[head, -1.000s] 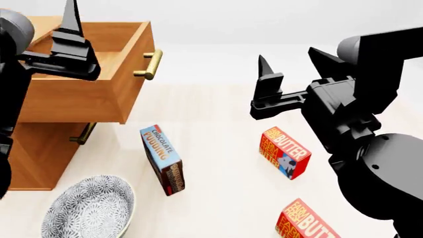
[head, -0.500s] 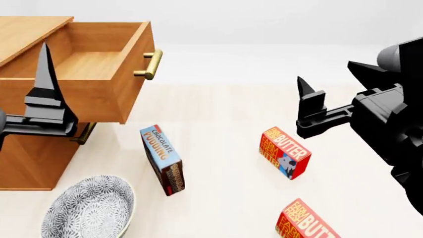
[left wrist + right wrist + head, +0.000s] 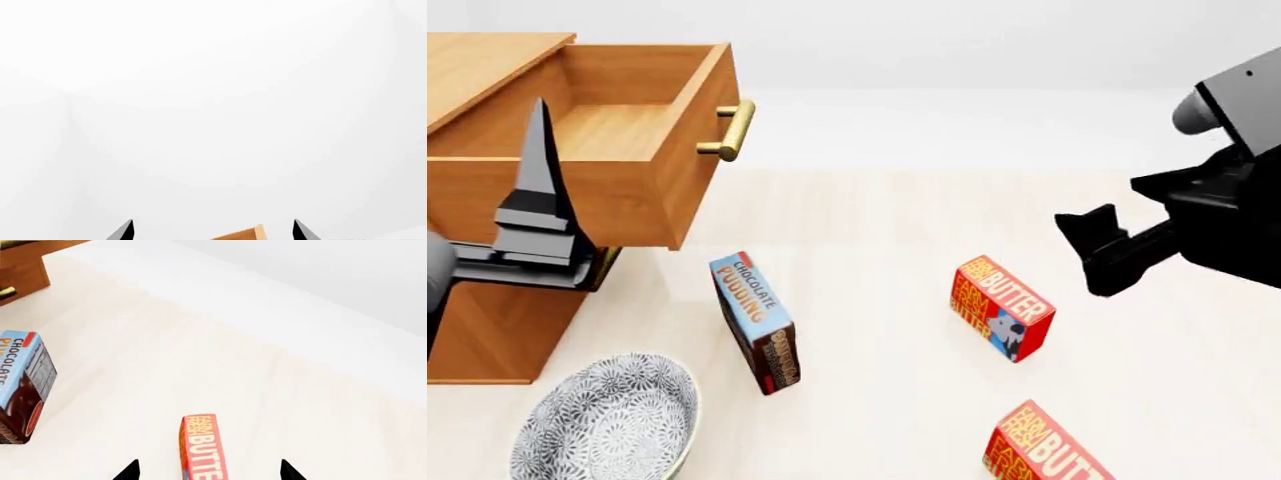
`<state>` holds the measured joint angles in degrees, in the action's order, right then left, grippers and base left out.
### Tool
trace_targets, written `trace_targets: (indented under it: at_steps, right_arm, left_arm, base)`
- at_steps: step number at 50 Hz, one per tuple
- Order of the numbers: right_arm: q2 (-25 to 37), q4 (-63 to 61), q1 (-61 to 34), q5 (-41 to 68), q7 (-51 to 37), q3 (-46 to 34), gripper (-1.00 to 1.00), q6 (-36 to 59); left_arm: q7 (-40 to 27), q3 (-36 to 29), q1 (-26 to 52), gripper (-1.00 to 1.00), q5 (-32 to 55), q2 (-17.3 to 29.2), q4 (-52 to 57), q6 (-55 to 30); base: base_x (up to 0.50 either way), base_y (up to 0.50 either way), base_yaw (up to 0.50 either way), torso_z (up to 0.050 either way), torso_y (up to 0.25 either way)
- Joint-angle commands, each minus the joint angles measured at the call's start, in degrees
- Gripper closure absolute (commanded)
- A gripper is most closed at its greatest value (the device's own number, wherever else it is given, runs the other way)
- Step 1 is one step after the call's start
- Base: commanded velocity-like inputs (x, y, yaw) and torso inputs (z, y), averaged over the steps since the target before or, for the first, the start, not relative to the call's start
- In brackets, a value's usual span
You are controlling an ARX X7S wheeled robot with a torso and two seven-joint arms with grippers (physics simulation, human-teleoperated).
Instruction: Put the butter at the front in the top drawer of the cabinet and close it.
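Observation:
The cabinet [image 3: 494, 320] stands at the left with its top drawer [image 3: 641, 195] pulled open and empty, its brass handle [image 3: 731, 130] facing right. One butter box [image 3: 1004, 307] lies mid-table. A second identical butter box [image 3: 1048, 450] lies nearer me at the bottom edge. My right gripper [image 3: 1094, 242] is open above and to the right of the farther box. In the right wrist view, a butter box [image 3: 200, 445] lies between its spread fingertips [image 3: 208, 471]. My left gripper [image 3: 541, 170] is open and empty beside the drawer's near side, and its wrist view [image 3: 212, 231] shows only a wood corner [image 3: 243, 235].
A blue-and-brown chocolate pudding box [image 3: 757, 320] stands between the cabinet and the butter, and also shows in the right wrist view [image 3: 20, 385]. A patterned grey bowl [image 3: 607, 420] sits at the front left. The lower drawers are shut.
My left gripper has dropped from above the open drawer to beside its near side. My right gripper has moved right and lower, tilting down toward the butter.

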<state>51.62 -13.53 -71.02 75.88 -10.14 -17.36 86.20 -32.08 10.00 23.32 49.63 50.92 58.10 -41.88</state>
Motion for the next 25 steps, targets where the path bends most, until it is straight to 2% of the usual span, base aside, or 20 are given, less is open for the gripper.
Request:
trace_targets:
  at_steps: [1,10,25]
  right_arm:
    - [-1.37,12.18,-13.73,-8.86,14.00,-18.22,-1.00,1.50]
    - [-5.53,23.31,-20.24,-20.22,25.24,-31.95,-1.00,-4.16]
    - [-15.76,43.29,-22.13,-32.53,35.77,-44.29,-1.00,-16.99]
  left_arm:
    - [-0.02,-2.21,1.29,-1.00,1.04,0.55,-0.46,0.84]
    - [0.68,-3.86,1.97,-1.00,1.03,0.09,-1.28,1.76]
    - [3.61,-5.43,-0.71,-1.00,-1.36,-1.75,-2.76,5.83]
  base:
    - [0.00,0.00,0.00,0.000,0.000]
    - [0.00,0.00,0.00,0.000,0.000]
    - [0.00,0.00,0.00,0.000,0.000]
